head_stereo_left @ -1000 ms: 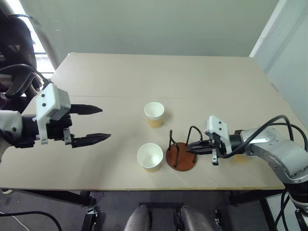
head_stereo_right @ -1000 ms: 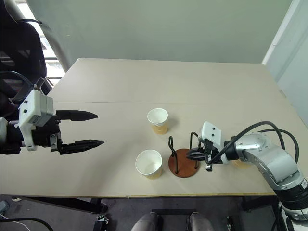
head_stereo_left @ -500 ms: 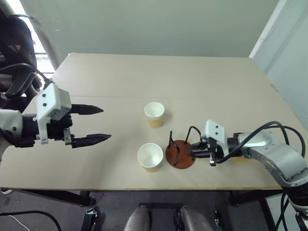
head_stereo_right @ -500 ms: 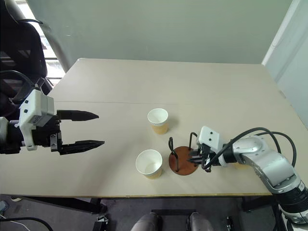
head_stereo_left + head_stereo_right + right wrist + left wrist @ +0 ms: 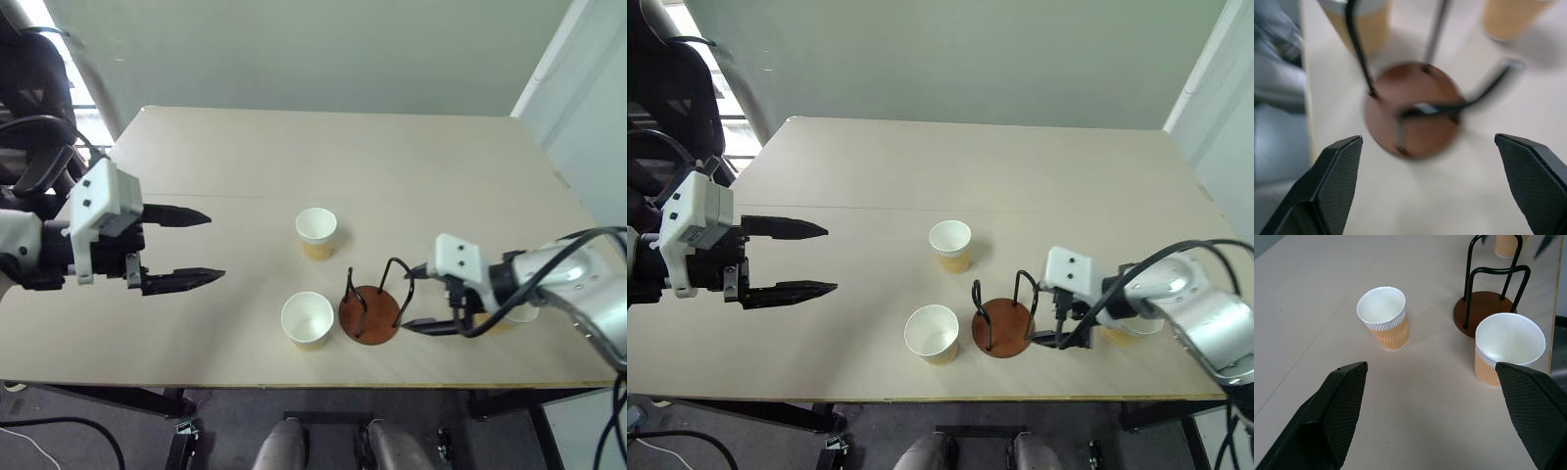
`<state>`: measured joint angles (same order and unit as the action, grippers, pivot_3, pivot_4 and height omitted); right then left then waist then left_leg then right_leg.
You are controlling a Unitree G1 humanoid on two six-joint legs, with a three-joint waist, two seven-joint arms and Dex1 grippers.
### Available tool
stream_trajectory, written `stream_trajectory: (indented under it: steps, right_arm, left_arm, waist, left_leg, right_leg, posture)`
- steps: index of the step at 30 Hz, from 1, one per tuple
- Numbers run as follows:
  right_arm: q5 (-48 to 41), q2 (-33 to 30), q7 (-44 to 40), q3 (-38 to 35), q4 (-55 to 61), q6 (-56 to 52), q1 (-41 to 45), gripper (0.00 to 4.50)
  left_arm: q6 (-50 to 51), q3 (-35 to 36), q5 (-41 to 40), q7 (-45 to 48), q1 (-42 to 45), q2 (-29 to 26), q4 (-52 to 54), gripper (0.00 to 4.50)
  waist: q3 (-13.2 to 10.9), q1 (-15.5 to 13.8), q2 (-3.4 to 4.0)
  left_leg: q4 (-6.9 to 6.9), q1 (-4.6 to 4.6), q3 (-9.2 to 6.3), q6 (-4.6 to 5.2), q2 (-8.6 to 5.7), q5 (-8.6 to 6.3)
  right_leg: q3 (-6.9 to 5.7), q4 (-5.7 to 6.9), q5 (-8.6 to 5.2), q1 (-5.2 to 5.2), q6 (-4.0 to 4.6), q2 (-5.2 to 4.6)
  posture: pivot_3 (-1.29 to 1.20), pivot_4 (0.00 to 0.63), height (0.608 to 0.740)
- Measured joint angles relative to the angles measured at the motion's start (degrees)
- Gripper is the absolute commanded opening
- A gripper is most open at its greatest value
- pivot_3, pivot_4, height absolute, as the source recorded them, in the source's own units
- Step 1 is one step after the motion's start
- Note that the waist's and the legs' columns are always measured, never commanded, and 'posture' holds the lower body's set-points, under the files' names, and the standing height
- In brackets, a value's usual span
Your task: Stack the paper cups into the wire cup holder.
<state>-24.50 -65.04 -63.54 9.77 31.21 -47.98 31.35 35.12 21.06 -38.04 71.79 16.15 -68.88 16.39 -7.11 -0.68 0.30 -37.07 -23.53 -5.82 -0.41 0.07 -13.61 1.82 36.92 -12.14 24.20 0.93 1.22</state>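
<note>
- Table: pale beige top, on which all items below are set.
- Wire cup holder: reddish-brown disc base with two black upright wire loops, placed near the table's front edge, at about 5 o'clock from the table centre. No cup is seated in it.
- Paper cup, front: upright, mouth up, found just beside the holder at its 9 o'clock; whether it touches the base cannot be told.
- Paper cup, rear: upright, set apart from the holder at about its 11 o'clock, and at 12 o'clock from the front cup.
- Paper cup, third: largely hidden behind the right arm, at 3 o'clock from the holder, well apart from the other two.
- Right gripper: fingers spread wide and released, nothing gripped; positioned just at 3 o'clock of the holder, pointed toward it. In the right wrist view the holder's base is seen between the two fingertips.
- Left gripper: fingers spread wide, nothing held; hovers at 9 o'clock of the cups, well apart from them.
</note>
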Motion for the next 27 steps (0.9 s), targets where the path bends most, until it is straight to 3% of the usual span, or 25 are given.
stream_trajectory:
  steps: [5,8,12,19,27]
  right_arm:
    - [-0.52,-9.96,-6.6,-10.57,-2.61,3.87,-0.41,4.49]
    - [-0.56,-13.92,-11.41,-19.18,-3.47,5.08,-9.73,4.49]
    - [1.2,-14.01,-15.49,-27.53,-1.66,5.44,-24.97,4.49]
    - [6.38,-13.39,-13.05,-29.9,0.32,6.43,-34.58,4.49]
    - [9.96,-13.39,-10.1,-25.98,-1.59,10.24,-35.1,4.49]
  left_arm:
    - [-2.25,-2.68,0.2,2.01,5.23,-0.16,-1.4,4.5]
    - [-3.74,-3.4,1.24,2.92,8.98,-1.07,-4.92,4.5]
    - [-4.06,-6.68,1.12,4.57,11.77,-0.16,-5.17,4.5]
    - [-4.67,-11.43,2.09,6.6,14.84,1.24,-6.02,4.5]
    - [-3.49,-11.16,1.51,6.78,14.95,1.18,-3.88,4.5]
  waist:
    - [0.01,-0.38,-0.04]
    - [0.06,-0.62,-0.15]
    - [0.07,-0.7,-0.11]
    - [-0.03,-0.42,-0.22]
    - [-0.02,-0.39,-0.22]
  left_leg:
    - [-0.01,-0.29,-0.03,-0.05,0.0,-0.06]
    - [0.0,-0.31,-0.09,-0.14,0.0,-0.17]
    - [-0.03,-0.32,-0.04,-0.16,-0.05,-0.22]
    - [-0.11,-0.24,-0.02,-0.01,-0.04,-0.13]
    - [-0.21,-0.17,-0.01,0.14,-0.05,-0.02]
  right_leg:
    - [-0.02,-0.01,-0.04,0.25,0.02,0.0]
    - [-0.05,0.0,-0.14,0.25,-0.03,0.01]
    - [-0.02,-0.04,-0.2,0.2,-0.17,-0.02]
    - [0.02,-0.01,-0.09,0.12,-0.34,0.0]
    - [0.03,-0.01,-0.09,0.0,-0.4,0.01]
  posture:
    - [0.0,0.15,0.74]
    - [0.0,0.15,0.74]
    - [0.0,0.15,0.74]
    - [0.0,0.15,0.74]
    - [0.0,0.15,0.74]
